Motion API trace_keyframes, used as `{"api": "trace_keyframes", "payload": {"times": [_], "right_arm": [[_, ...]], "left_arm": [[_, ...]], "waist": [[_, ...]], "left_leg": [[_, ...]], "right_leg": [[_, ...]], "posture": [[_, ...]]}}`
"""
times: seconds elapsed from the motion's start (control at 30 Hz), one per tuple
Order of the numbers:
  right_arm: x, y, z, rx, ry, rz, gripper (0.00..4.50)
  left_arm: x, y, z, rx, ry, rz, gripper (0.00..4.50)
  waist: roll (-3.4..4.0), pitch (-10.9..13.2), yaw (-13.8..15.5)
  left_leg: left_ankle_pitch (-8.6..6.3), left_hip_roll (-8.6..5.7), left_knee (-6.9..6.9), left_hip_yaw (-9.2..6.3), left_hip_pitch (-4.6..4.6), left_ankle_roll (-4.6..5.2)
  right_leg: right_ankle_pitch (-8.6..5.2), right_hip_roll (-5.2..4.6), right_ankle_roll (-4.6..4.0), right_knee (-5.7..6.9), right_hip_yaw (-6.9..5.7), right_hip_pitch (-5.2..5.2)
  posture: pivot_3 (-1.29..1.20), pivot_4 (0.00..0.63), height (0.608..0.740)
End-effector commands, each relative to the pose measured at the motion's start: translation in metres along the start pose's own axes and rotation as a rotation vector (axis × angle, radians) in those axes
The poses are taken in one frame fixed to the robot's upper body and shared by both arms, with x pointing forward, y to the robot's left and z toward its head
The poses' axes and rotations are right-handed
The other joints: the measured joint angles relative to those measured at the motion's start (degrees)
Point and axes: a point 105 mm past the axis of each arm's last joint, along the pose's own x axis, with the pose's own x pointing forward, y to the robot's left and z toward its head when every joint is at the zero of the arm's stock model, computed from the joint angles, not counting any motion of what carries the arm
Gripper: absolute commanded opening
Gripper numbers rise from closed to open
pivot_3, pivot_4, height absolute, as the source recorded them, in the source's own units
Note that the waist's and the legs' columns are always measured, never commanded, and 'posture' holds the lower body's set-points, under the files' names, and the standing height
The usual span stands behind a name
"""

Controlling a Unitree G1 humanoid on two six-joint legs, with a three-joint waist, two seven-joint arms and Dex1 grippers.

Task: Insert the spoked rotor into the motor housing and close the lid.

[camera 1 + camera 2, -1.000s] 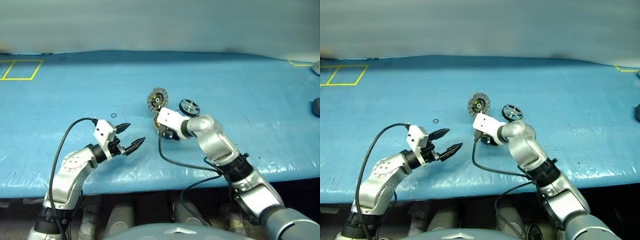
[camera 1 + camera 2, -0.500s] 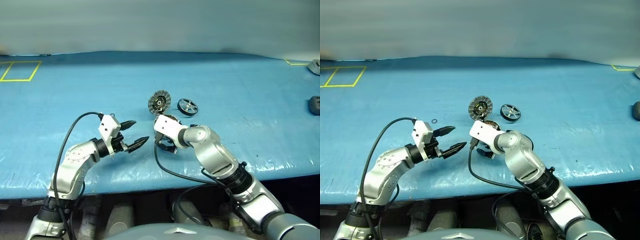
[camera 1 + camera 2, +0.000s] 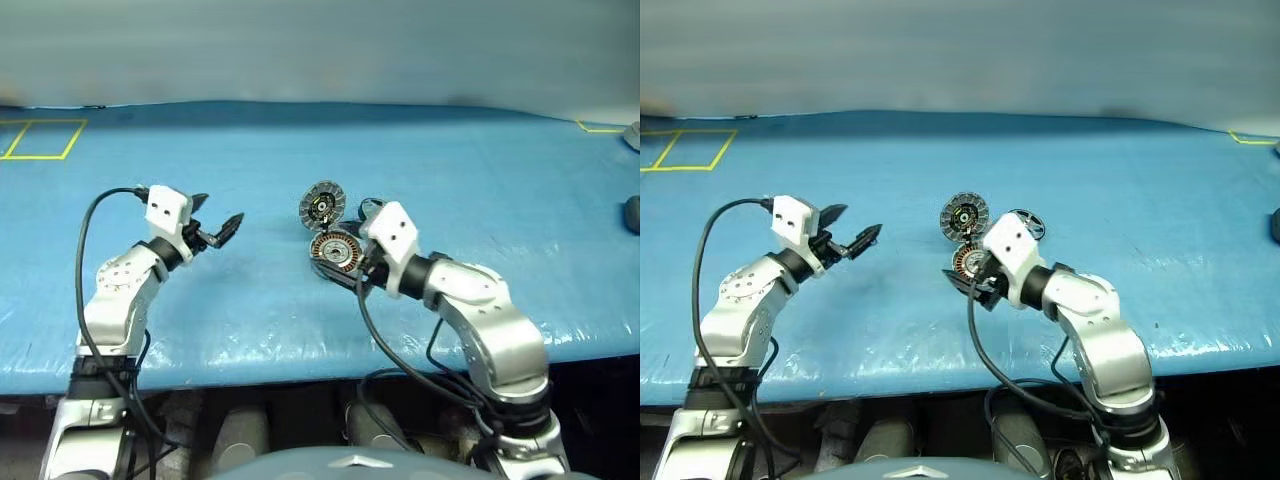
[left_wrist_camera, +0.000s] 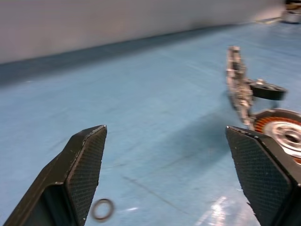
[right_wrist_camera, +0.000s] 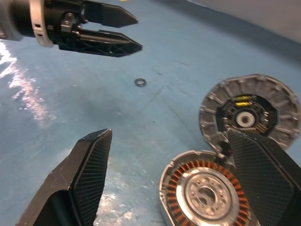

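No brand, label or writing can be read on any part. The motor housing (image 3: 335,250) lies open on the blue worktop (image 3: 500,190), copper windings up, with the lid (image 3: 321,206) standing up on its hinge at the far side. The spoked rotor (image 3: 1028,222) rests flat on the worktop just beyond the right wrist, partly hidden by it. The right gripper (image 5: 188,179) hovers close over the housing, jaws spread wide and holding nothing. The left gripper (image 3: 212,225) is well apart to the left, jaws wide and empty, with a small dark ring (image 5: 140,82) lying on the worktop near it. Yellow tape lines (image 3: 40,140) mark the far left corner; the broad cover between the arms and toward the front edge is bare.
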Motion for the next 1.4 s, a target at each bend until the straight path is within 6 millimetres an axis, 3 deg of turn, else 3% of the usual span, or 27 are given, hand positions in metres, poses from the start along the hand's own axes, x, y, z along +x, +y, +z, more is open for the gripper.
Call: {"api": "trace_keyframes", "payload": {"times": [0.03, 0.17, 0.5, 0.67, 0.87, 0.97, 1.3, 1.4], "right_arm": [[-0.008, 0.002, 0.010, -0.048, -0.080, -0.058, 4.11], [-0.016, -0.002, 0.001, 0.009, -0.109, -0.172, 4.11], [-0.021, -0.017, -0.009, 0.006, -0.069, -0.284, 4.11], [-0.023, -0.021, -0.011, 0.002, -0.052, -0.299, 4.11], [-0.022, -0.022, -0.014, -0.002, -0.032, -0.295, 4.11], [-0.022, -0.022, -0.015, 0.000, -0.022, -0.294, 4.13], [-0.020, -0.019, -0.019, -0.002, 0.003, -0.289, 4.13], [-0.020, -0.020, -0.020, -0.004, 0.007, -0.296, 4.13]], "left_arm": [[0.003, 0.009, -0.006, 0.023, 0.010, 0.070, 4.32], [0.018, -0.005, -0.032, 0.003, 0.083, 0.045, 4.32], [0.036, -0.019, -0.062, -0.074, 0.174, 0.066, 4.32], [0.034, -0.033, -0.074, -0.017, 0.233, 0.019, 4.32], [0.026, -0.031, -0.092, -0.036, 0.292, 0.043, 4.32], [0.024, -0.033, -0.094, -0.016, 0.297, 0.021, 3.72], [0.016, -0.030, -0.106, -0.007, 0.369, 0.036, 0.65], [0.016, -0.029, -0.105, -0.007, 0.375, 0.031, 0.65]], "waist": [[0.01, 0.0, -0.2], [0.01, 0.0, 0.0], [-0.02, 0.0, 0.0], [-0.01, 0.0, 0.1], [0.00, 0.0, 0.0], [0.03, -0.1, 0.0], [0.05, -0.1, -0.5], [0.07, -0.1, -0.6]], "left_leg": [[0.00, 0.01, 0.00, 0.02, -0.01, 0.00], [0.02, 0.03, -0.04, -0.05, 0.00, -0.04], [0.06, 0.02, 0.01, -0.03, 0.00, -0.09], [0.06, -0.01, 0.00, -0.04, 0.01, -0.09], [0.06, -0.01, 0.01, -0.03, 0.18, -0.09], [0.06, 0.00, 0.01, -0.03, 0.21, -0.09], [0.06, 0.05, 0.00, 0.01, 0.35, -0.09], [0.06, 0.06, 0.00, 0.02, 0.40, -0.09]], "right_leg": [[0.02, 0.01, -0.03, 0.01, 0.01, -0.04], [0.07, 0.06, -0.16, 0.05, -0.03, -0.03], [0.03, 0.07, 0.00, 0.06, 0.00, -0.01], [0.05, 0.04, -0.04, 0.05, 0.00, 0.02], [-0.05, 0.03, 0.12, 0.06, 0.02, 0.15], [-0.06, 0.04, 0.13, 0.07, 0.03, 0.16], [-0.08, 0.11, 0.17, 0.18, 0.07, 0.20], [-0.08, 0.13, 0.18, 0.22, 0.09, 0.22]], "posture": [[0.00, 0.150, 0.740], [0.00, 0.150, 0.740], [0.00, 0.150, 0.740], [0.00, 0.150, 0.740], [0.00, 0.150, 0.740], [0.00, 0.150, 0.740], [0.00, 0.150, 0.740], [0.00, 0.150, 0.740]]}}
